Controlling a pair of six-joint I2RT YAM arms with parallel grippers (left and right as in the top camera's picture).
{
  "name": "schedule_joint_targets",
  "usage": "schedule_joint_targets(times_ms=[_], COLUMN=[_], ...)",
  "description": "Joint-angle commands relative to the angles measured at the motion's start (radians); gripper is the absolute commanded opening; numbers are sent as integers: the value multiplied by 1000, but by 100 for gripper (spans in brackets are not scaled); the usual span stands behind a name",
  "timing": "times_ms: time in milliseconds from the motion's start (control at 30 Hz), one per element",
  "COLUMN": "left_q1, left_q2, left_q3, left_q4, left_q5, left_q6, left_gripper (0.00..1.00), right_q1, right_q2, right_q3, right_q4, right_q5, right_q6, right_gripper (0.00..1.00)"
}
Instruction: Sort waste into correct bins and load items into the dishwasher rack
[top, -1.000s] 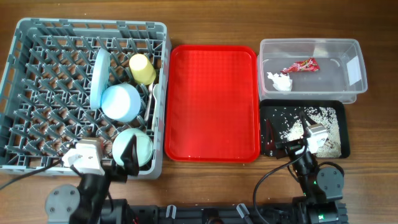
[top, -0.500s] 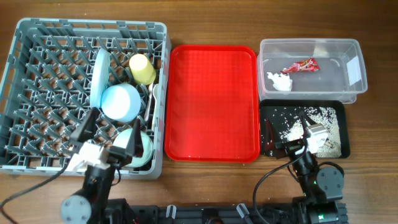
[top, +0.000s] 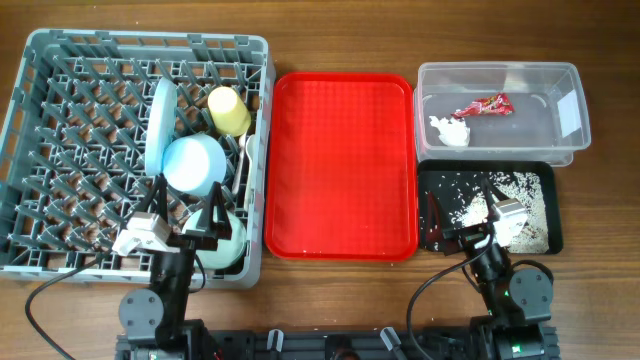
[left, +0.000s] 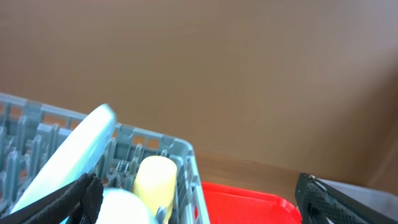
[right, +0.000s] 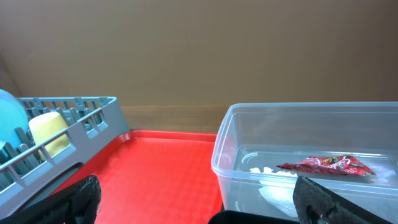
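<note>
Wrapper (top: 484, 105) and napkin (top: 449, 131) in tub (top: 522, 135)

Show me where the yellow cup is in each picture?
Overhead: the cup is upper right in the rack.
Left wrist: bottom middle, the cup sits just inside the rack's corner.
Right wrist: far left, the cup peeks out behind the rack wall.
Landmark: the red tray lies right of the cup in all three.

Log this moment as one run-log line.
left claw: open, over grey pegged plastic rack | right claw: open, over shallow black rectangular tray | red snack wrapper: in clear plastic tub
</note>
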Motion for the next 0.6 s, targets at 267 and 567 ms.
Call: schedule_joint_targets(times_ms=[267,567], left_q1=[-72,-72], left_q2=[-9,-9], left_q3=[-10,-10], left_q4=[-230,-229], left_q5=[-306,-305], left_q6=[8,103], left_gripper=[100,100], right_q1=[6,6], right_q2=[-11,-11], right_q3=[-1,-1], right_q4=[6,6], right_q5=[-17,-17], right_q6=[7,7], right_gripper=[100,100])
